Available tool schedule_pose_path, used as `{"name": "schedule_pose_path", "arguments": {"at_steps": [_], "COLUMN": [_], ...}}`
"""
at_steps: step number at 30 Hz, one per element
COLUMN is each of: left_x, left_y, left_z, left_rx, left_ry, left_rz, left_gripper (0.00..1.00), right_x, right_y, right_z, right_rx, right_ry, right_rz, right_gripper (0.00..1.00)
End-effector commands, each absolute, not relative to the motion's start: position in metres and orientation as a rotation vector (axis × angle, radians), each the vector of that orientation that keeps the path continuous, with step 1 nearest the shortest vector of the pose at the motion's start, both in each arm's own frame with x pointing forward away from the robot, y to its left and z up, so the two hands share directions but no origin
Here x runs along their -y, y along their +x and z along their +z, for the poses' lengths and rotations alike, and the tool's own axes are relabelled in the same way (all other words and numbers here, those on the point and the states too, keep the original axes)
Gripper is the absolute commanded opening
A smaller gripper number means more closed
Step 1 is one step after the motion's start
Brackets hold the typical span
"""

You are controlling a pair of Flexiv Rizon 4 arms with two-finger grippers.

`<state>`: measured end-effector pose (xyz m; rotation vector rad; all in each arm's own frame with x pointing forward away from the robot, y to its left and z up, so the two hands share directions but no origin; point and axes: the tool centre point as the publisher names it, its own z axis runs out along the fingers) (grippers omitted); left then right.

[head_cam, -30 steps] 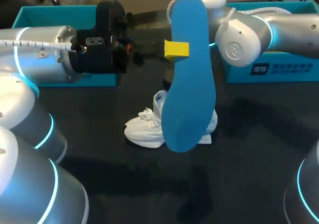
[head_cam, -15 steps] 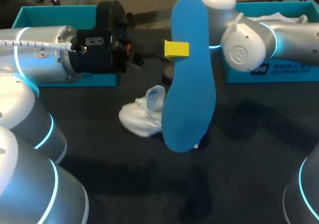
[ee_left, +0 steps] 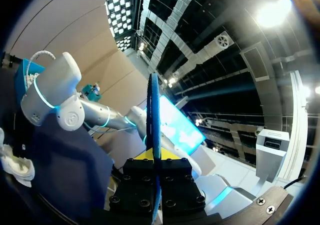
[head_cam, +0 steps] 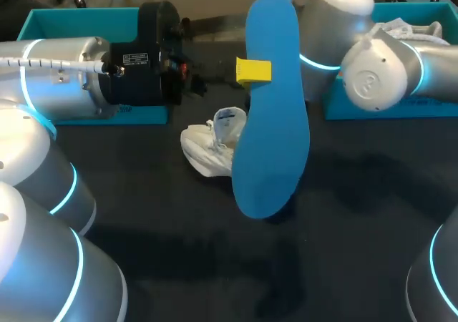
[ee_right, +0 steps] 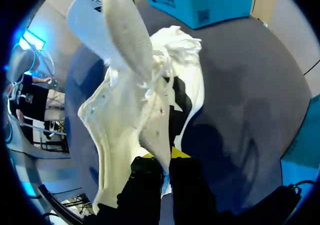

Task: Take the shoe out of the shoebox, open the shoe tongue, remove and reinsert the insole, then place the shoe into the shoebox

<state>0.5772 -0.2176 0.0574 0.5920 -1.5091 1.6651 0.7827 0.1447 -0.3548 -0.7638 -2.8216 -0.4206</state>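
Blue insole (head_cam: 270,143) held up, facing the head camera

The blue insole (head_cam: 268,114), clamped in the left gripper (ee_left: 156,161), blocks the head camera. Most of the white shoe (head_cam: 211,147) sits behind it, and the right gripper (ee_right: 166,157) is out of sight there entirely. Only one yellow fingertip (head_cam: 253,71) shows; its partner is behind the insole. On the right wrist camera, shoe fabric covers nearly all of that gripper's tips, and the tongue ahead of them is cut off at the edge.
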Motion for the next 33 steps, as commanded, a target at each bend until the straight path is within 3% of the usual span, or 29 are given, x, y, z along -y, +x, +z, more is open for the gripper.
{"name": "schedule_pose_path", "arguments": {"at_steps": [1,10,33], "left_x": [0.221,0.221,0.221], "left_y": [0.568,0.568,0.568], "left_z": [0.061,0.061,0.061], "left_rx": [1.498,1.498,1.498], "left_ry": [0.613,0.613,0.613], "left_rz": [1.684,1.684,1.684], "left_gripper": [0.00,0.00,0.00], "right_x": [-0.139,-0.139,-0.146], "right_y": [0.778,0.778,0.754], "right_z": [-0.353,-0.353,-0.354], "right_rx": [2.825,2.825,2.413], "right_ry": [-0.775,-0.775,-1.606], "right_rz": [-0.482,-0.482,-0.471], "right_gripper": [0.00,0.00,0.00]}}
